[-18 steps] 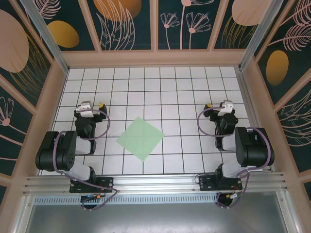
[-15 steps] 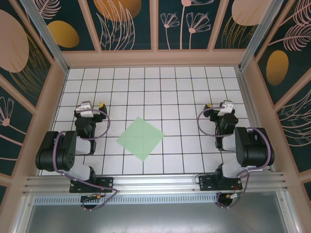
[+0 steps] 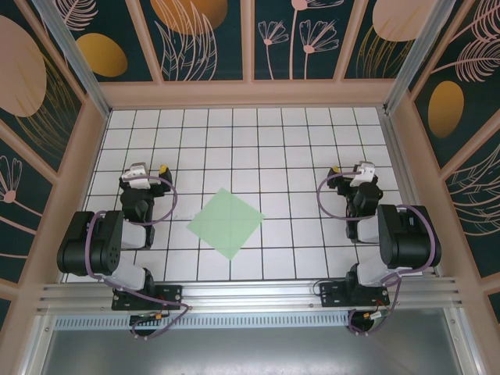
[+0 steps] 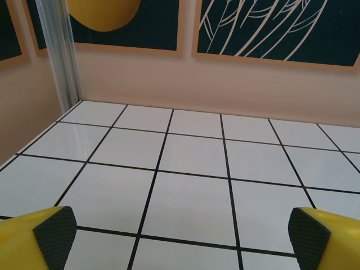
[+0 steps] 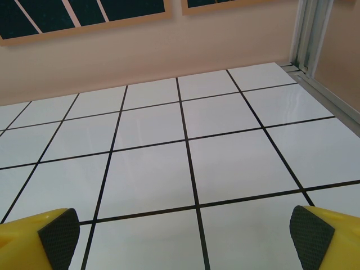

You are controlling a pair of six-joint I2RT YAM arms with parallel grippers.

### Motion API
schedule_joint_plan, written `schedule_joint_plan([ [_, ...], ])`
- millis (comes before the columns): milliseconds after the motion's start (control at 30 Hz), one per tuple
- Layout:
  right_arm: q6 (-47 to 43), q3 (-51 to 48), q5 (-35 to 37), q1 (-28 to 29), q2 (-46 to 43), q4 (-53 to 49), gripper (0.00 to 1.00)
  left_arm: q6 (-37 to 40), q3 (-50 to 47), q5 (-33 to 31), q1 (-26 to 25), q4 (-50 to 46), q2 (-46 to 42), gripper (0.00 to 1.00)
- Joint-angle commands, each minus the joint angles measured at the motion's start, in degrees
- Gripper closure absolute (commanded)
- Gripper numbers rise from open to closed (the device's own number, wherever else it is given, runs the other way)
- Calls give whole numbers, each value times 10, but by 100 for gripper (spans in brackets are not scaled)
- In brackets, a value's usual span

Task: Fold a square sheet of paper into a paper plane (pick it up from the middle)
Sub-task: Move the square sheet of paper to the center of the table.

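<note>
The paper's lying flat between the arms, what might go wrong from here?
The square sheet of paper lies flat on the glossy tiled table, so open jaws pinching its middle may slide or crumple it. It sits turned like a diamond to the grid, so a first crease could come out skewed.

I count one square sheet of paper (image 3: 226,223), lying on one tiled table (image 3: 297,133). Two arms on the rig: left arm (image 3: 94,246) and right arm (image 3: 406,234). Two grippers: left gripper (image 4: 183,239) and right gripper (image 5: 185,239). On each wrist view I see two yellow fingers (image 4: 17,225), each with one black pad, so four fingers and four pads (image 5: 59,233) total. Two aluminium corner posts (image 3: 66,47) at the back.
</note>
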Motion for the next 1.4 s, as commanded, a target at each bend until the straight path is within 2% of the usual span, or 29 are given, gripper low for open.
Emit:
schedule_joint_plan([
  [0,-7,2,-12,-4,4,22,1,8,6,10,3,11,3,2],
  [167,-7,3,-13,-5,4,20,1,4,5,-3,3,12,2,1],
  [267,-8,5,-10,-3,-1,16,1,-7,-14,-31,3,46,-2,1],
  [333,-11,38,21,10,-37,-78,1,-14,-38,-54,3,82,-12,1],
  [433,-14,96,62,24,-87,-201,1,-20,-57,-78,3,67,-65,2],
  [533,-2,136,102,49,-129,-294,1,-25,-43,-89,3,-19,-128,1],
  [633,77,250,126,68,-124,-503,1,-64,-7,-100,3,-146,-197,1],
  [667,96,276,126,76,-116,-543,1,-82,5,-97,3,-180,-217,1],
  [733,117,313,119,103,-99,-597,1,-133,39,-88,3,-264,-257,2],
  [833,136,354,100,163,-68,-654,1,-251,128,-94,3,-462,-293,1],
  [900,147,384,102,215,-45,-690,1,-263,190,-62,3,-572,-291,1],
  [933,148,394,106,238,-35,-703,1,-257,204,-44,3,-597,-288,2],
  [1133,161,464,124,406,54,-764,1,-268,221,-8,3,-654,-298,2],
  [1200,151,495,150,458,98,-792,1,-265,222,-4,3,-660,-295,2],
  [1367,123,570,184,531,200,-847,1,-254,226,8,3,-668,-289,2],
])
